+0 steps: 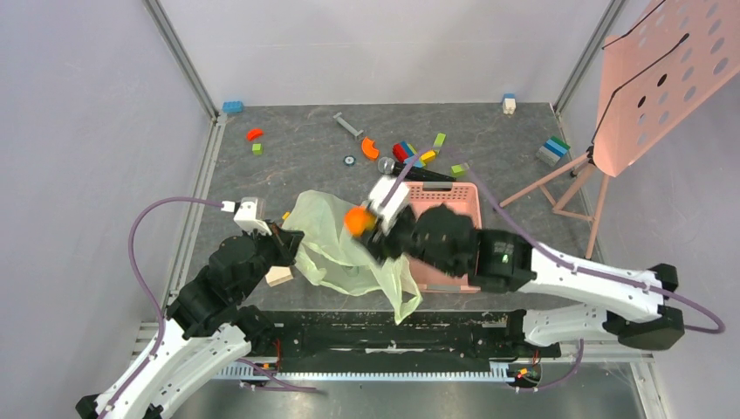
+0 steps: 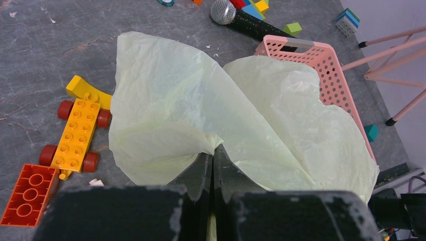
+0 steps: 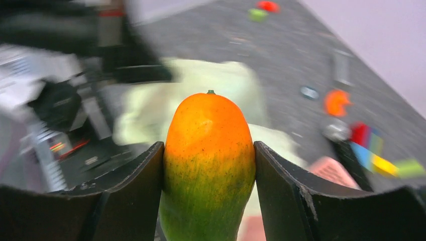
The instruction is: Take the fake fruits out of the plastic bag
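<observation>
1. My left claw (image 2: 213,150) is clenched on the plastic bag (image 2: 166,100) at its left edge, I judge to anchor it.
2. My right claw (image 3: 209,155) grasps the mango (image 3: 208,125) upright between its fingers, with the bag beneath.

Holding the orange mango (image 1: 353,218) in the right gripper (image 1: 360,224), above the crumpled pale green plastic bag (image 1: 336,253) and just beside the pink basket (image 1: 455,199); pinching the bag's left edge with the left gripper (image 1: 295,241); with toy blocks (image 1: 410,154) scattered across the far part of the grey table (image 1: 288,170) and a pink stand (image 1: 663,74) at right
</observation>
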{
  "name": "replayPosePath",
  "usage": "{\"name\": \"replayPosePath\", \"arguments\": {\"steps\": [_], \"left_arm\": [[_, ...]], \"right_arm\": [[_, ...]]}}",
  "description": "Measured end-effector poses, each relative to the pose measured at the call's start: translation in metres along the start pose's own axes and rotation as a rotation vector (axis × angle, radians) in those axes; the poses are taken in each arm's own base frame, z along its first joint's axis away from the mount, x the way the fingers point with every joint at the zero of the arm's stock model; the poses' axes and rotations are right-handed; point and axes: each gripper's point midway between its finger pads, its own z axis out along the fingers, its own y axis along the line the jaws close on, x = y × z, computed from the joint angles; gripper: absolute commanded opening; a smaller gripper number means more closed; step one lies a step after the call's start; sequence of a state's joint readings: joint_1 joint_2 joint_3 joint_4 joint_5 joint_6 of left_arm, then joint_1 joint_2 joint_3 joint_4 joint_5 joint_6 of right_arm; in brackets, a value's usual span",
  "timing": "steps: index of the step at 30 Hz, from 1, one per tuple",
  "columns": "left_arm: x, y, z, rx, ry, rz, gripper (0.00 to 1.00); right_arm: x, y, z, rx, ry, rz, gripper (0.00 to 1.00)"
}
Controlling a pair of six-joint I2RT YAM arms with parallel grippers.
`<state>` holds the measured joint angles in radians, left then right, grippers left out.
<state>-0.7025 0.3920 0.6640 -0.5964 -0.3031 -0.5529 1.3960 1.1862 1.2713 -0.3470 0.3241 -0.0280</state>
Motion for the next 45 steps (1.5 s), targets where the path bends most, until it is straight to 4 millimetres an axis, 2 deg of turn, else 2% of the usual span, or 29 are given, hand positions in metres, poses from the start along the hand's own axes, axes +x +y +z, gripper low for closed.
{"name": "replayPosePath", "arguments": {"steps": [3, 5, 7, 9, 10, 11, 13, 16, 17, 20, 22, 24, 28, 31, 33, 35, 37, 40, 43, 45], "left_arm": [[0.000, 0.000, 0.000, 0.000, 0.000, 0.000, 0.02], [0.000, 0.000, 0.000, 0.001, 0.001, -0.001, 0.02], [0.000, -0.001, 0.000, 0.003, 0.002, -0.001, 0.02], [0.001, -0.002, 0.000, 0.009, 0.006, -0.003, 0.02], [0.001, -0.002, 0.000, 0.012, 0.008, -0.003, 0.02], [0.002, -0.003, 0.000, 0.014, 0.009, -0.004, 0.02], [0.002, -0.003, -0.001, 0.015, 0.010, -0.004, 0.02], [0.002, -0.003, -0.001, 0.015, 0.010, -0.004, 0.02], [0.002, -0.003, -0.001, 0.016, 0.010, -0.004, 0.02], [0.002, -0.003, -0.001, 0.017, 0.011, -0.004, 0.02], [0.002, -0.003, -0.001, 0.017, 0.011, -0.004, 0.02], [0.002, -0.003, -0.001, 0.017, 0.011, -0.004, 0.02], [0.002, -0.003, -0.001, 0.018, 0.011, -0.005, 0.02], [0.002, -0.003, -0.001, 0.019, 0.009, -0.006, 0.02], [0.002, -0.003, -0.002, 0.019, 0.009, -0.006, 0.02], [0.001, -0.003, -0.002, 0.019, 0.008, -0.006, 0.02], [0.002, -0.003, -0.002, 0.019, 0.008, -0.006, 0.02], [0.002, -0.003, -0.002, 0.018, 0.008, -0.005, 0.02], [0.002, -0.003, -0.002, 0.018, 0.008, -0.005, 0.02], [0.002, -0.003, -0.002, 0.018, 0.008, -0.006, 0.02]], "right_arm": [[0.007, -0.087, -0.007, 0.254, 0.031, 0.055, 0.31], [0.024, -0.145, -0.014, 0.421, 0.083, 0.085, 0.31], [0.044, -0.186, -0.020, 0.536, 0.141, 0.109, 0.31], [0.068, -0.218, -0.023, 0.618, 0.197, 0.134, 0.31], [0.088, -0.236, -0.025, 0.654, 0.237, 0.160, 0.31], [0.103, -0.243, -0.025, 0.670, 0.269, 0.176, 0.31], [0.149, -0.261, -0.026, 0.702, 0.355, 0.231, 0.30], [0.213, -0.270, -0.028, 0.715, 0.470, 0.304, 0.29], [0.237, -0.268, -0.028, 0.708, 0.513, 0.327, 0.29], [0.292, -0.255, -0.029, 0.675, 0.617, 0.383, 0.28], [0.316, -0.247, -0.027, 0.652, 0.664, 0.411, 0.28], [0.330, -0.243, -0.023, 0.637, 0.684, 0.433, 0.29], [0.334, -0.246, -0.014, 0.638, 0.662, 0.450, 0.31], [0.334, -0.249, -0.009, 0.645, 0.642, 0.456, 0.38], [0.334, -0.250, -0.006, 0.648, 0.629, 0.457, 0.47], [0.333, -0.252, -0.004, 0.649, 0.621, 0.456, 0.68], [0.333, -0.252, -0.003, 0.650, 0.615, 0.457, 0.83], [0.337, -0.250, -0.006, 0.652, 0.622, 0.457, 0.96], [0.329, -0.250, -0.012, 0.658, 0.617, 0.444, 0.98], [0.311, -0.253, -0.020, 0.670, 0.589, 0.424, 0.98]]}}
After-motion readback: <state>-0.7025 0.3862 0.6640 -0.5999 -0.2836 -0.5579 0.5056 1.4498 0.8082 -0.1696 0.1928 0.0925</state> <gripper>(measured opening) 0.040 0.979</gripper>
